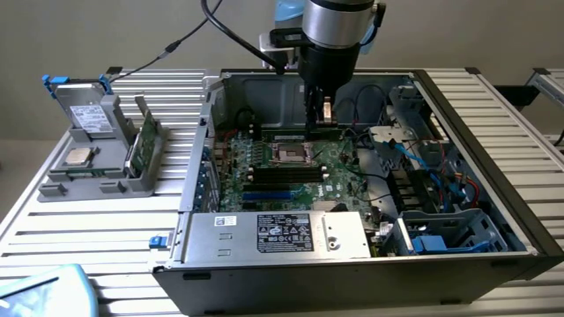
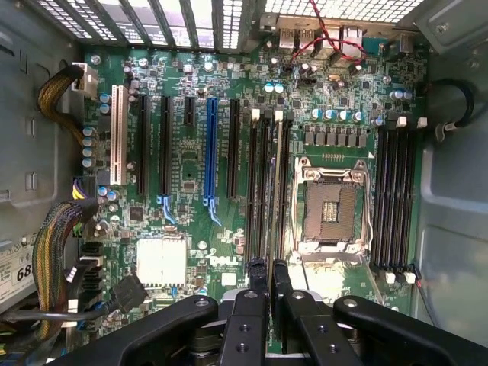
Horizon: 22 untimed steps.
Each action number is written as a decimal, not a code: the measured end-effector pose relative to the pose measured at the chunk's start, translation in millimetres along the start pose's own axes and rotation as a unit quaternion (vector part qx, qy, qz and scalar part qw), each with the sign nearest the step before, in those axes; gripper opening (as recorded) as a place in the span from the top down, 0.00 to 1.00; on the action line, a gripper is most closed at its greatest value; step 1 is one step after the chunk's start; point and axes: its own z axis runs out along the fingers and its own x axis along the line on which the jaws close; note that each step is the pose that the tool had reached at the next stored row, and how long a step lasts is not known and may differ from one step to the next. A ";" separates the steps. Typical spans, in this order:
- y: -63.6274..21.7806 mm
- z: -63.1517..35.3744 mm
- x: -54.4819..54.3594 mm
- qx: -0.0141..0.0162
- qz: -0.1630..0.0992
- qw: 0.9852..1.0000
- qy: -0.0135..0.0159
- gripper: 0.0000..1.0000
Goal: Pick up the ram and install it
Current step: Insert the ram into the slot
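Green motherboard (image 2: pixel 187 164), black fingers (image 2: pixel 257 276), blue slot (image 2: pixel 210 152).

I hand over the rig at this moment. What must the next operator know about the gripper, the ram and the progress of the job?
Gripper: shut on the ram, lowered into the open computer case.
Ram: held on edge between the fingertips, running along the black memory slots beside the processor socket.
Done: the ram is picked up and brought over the motherboard.
Left: installing it. It does not look pressed into a slot yet, though the views do not fully settle this.
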 end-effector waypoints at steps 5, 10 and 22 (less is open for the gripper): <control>0.3 2.6 0.1 0.002 0.000 1.000 0.000 0.86; 8.6 12.0 0.3 0.003 -0.001 1.000 0.000 0.86; 21.7 31.0 1.3 -0.006 -0.015 1.000 -0.002 0.86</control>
